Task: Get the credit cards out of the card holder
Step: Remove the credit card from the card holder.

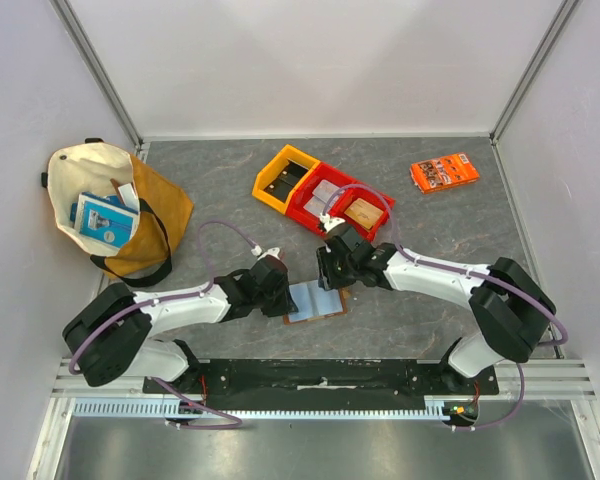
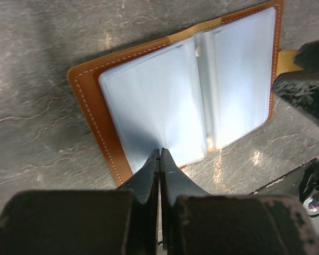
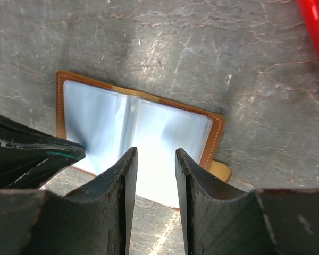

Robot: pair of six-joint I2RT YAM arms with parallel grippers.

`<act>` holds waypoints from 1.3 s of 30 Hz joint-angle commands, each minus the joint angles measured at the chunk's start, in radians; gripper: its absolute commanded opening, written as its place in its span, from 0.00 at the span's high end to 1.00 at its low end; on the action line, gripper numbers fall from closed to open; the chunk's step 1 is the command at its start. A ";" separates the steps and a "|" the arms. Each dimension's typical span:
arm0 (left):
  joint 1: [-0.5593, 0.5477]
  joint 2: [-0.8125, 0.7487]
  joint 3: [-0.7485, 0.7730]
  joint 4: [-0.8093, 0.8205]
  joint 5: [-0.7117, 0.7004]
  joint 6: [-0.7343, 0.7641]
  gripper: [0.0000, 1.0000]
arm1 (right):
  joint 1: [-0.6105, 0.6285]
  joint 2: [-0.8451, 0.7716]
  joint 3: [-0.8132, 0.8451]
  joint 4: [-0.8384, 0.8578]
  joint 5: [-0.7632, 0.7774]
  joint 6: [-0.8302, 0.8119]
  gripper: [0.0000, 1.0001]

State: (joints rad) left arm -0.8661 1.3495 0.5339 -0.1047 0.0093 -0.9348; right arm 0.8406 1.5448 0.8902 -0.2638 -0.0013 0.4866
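The card holder lies open and flat on the grey marbled bench, right between the two hands, and both arms hide parts of it from above. Its long axis runs across the bench with the spine crosswise, and a small tan tab sticks out from the edge farthest from the left hand. It is tan stitched leather outside, with glossy pale blue sleeves inside. I cannot make out whether cards sit in them. The left hand is pressed fully together, its tips at the sleeves' near edge; I cannot tell whether it pinches anything. The right hand hangs over the holder, fingers partly apart, nothing between them. A red tray lies beyond the holder.
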 commanded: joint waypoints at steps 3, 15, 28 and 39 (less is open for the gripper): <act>-0.008 -0.023 0.020 -0.147 -0.095 0.021 0.98 | 0.002 0.011 0.049 -0.054 0.077 -0.029 0.58; -0.011 0.017 0.009 -0.181 -0.101 0.007 0.98 | 0.000 0.089 0.049 -0.052 0.029 -0.031 0.61; -0.011 0.057 -0.005 -0.139 -0.072 0.005 0.98 | 0.003 0.101 0.044 -0.043 -0.042 -0.029 0.76; -0.013 0.048 -0.018 -0.121 -0.063 0.002 0.98 | 0.003 0.072 0.050 0.049 -0.195 0.018 0.83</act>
State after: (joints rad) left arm -0.8726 1.3605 0.5613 -0.1616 -0.0261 -0.9348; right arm 0.8402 1.6341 0.9104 -0.2813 -0.1112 0.4763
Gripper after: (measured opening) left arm 0.023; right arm 0.178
